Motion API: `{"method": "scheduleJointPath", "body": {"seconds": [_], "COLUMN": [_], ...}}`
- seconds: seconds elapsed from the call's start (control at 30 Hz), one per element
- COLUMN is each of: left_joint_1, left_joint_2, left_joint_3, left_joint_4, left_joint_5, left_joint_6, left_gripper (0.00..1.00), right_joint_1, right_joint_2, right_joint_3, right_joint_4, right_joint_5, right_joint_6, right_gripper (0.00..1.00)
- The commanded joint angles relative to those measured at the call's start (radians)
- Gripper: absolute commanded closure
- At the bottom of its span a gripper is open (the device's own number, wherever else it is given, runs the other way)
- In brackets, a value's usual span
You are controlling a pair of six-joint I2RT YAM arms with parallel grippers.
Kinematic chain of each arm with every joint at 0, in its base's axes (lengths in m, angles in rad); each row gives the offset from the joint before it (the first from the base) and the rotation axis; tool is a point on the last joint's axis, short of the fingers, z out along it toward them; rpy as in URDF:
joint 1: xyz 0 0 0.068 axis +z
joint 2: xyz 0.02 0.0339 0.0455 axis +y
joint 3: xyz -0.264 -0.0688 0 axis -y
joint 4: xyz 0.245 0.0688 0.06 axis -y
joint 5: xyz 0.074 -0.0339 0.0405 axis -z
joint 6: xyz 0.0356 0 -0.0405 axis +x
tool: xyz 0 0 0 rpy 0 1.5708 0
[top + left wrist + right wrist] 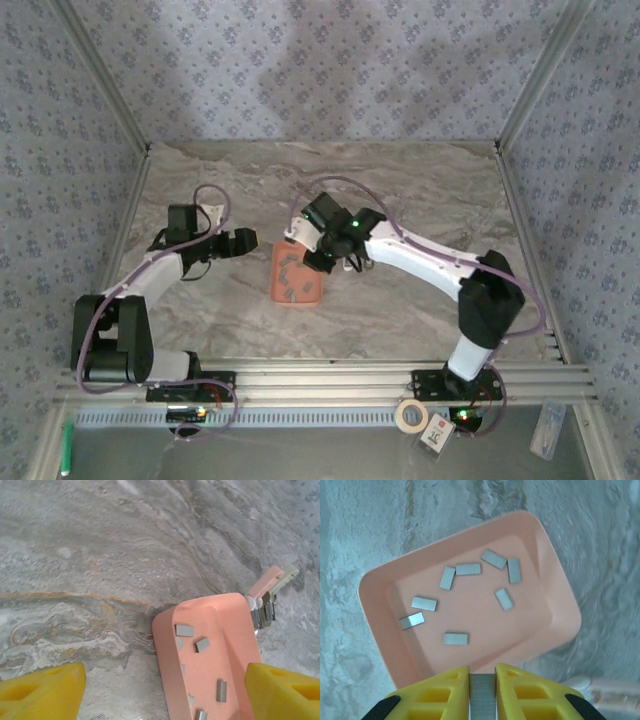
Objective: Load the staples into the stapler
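One staple strip (482, 700) is pinched between the yellow fingers of the right gripper (482, 672), which are clamped on its flat sides at the edge of the salmon tray (372, 592). Eight more staples (456, 638) lie scattered flat on the tray floor, all apart from the held one. The left gripper (162, 685) hangs beside the tray with its fingers spread wide and nothing between them.

Just past the tray's far corner lies the pink stapler (270, 587). It seems to lie open with its metal channel showing, though it is too small to be sure.

The main risk is in the carry and the insertion. A thin strip held on so little surface could twist or slip out, and a crooked strip would jam against the channel walls. Nothing braces the stapler, so a push could simply slide it away.
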Motion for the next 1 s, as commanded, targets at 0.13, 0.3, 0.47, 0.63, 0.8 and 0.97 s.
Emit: {"method": "scheduleJointPath", "body": {"seconds": [0.13,0.3,0.47,0.63,0.8,0.97], "left_joint_1": [-0.065,-0.104,-0.129,-0.14,-0.172,-0.217], "left_joint_2": [-0.133,-0.181,-0.197,-0.201,-0.216,-0.215], "left_joint_3": [-0.061,-0.119,-0.141,-0.142,-0.175,-0.182], "left_joint_4": [0.093,0.131,0.16,0.158,0.242,0.262], "left_joint_5": [0.06,0.044,-0.036,-0.031,-0.003,0.027], "left_joint_6": [0.265,0.379,0.368,0.382,0.409,0.417], "left_gripper": [0.17,0.17,0.16,0.15,0.16,0.16], "right_joint_1": [-0.01,-0.055,-0.14,-0.231,-0.308,-0.337], "right_joint_2": [-0.181,-0.198,-0.194,-0.195,-0.186,-0.169], "right_joint_3": [-0.3,-0.379,-0.438,-0.489,-0.514,-0.527], "right_joint_4": [0.104,0.021,-0.046,-0.078,-0.122,-0.136], "right_joint_5": [0.124,0.142,0.105,0.111,0.14,0.149], "right_joint_6": [0.539,0.751,0.852,0.898,0.92,0.921], "right_gripper": [0.82,0.82,0.82,0.81,0.81,0.8]}}
